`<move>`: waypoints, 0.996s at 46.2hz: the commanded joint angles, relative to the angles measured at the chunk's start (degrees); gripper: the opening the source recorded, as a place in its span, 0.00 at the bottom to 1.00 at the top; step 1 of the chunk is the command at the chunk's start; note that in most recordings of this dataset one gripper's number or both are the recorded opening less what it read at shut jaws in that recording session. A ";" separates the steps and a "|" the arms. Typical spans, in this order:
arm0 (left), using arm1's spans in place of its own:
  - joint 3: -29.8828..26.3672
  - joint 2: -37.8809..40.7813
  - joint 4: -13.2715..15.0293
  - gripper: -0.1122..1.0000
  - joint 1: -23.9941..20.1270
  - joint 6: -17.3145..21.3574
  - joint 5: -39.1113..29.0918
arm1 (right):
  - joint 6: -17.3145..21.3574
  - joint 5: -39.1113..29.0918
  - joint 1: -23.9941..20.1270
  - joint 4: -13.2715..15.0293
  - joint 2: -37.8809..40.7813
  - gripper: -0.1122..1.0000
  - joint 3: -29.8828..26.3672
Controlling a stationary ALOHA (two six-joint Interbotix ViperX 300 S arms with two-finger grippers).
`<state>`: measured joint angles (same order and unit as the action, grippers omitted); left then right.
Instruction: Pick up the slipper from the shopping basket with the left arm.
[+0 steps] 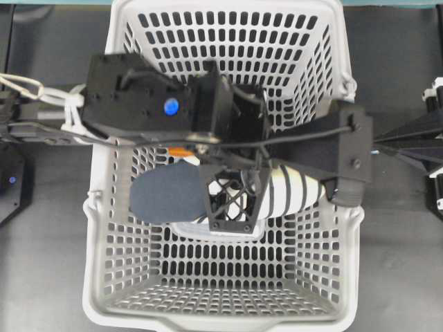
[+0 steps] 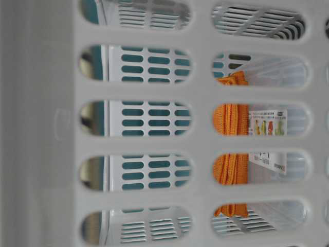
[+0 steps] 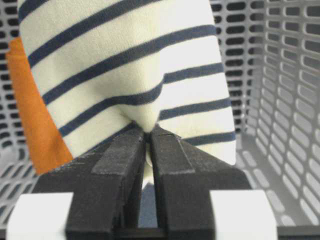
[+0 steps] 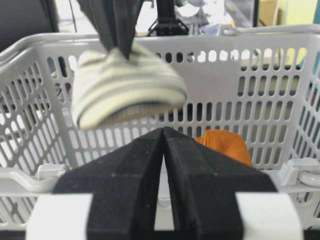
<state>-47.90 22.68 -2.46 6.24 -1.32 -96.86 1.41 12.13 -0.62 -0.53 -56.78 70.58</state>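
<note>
Grey slotted shopping basket (image 1: 325,83) fills frame: left gripper (image 1: 232,200) pinches striped slipper (image 1: 294,190) mid-upper, slipper hanging above basket floor, long axis crosswise; right gripper (image 4: 164,137) pressed together, empty, outside rim.

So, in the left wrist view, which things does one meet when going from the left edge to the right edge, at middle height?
Orange cloth → slipper, pinched by the left gripper → the slotted wall of the shopping basket.
</note>
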 commanded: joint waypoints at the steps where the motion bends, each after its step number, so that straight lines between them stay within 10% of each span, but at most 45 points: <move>1: -7.82 0.70 -0.26 0.13 0.00 0.09 -2.02 | 0.18 0.26 -0.09 -0.26 0.26 0.09 -0.35; 46: 4.04 -3.69 -0.26 0.13 0.00 1.76 0.35 | 0.62 0.26 0.00 -0.26 -0.70 0.09 -0.35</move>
<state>-43.33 21.09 -2.55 6.06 0.26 -96.77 2.02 12.13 -0.53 -0.62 -57.83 70.58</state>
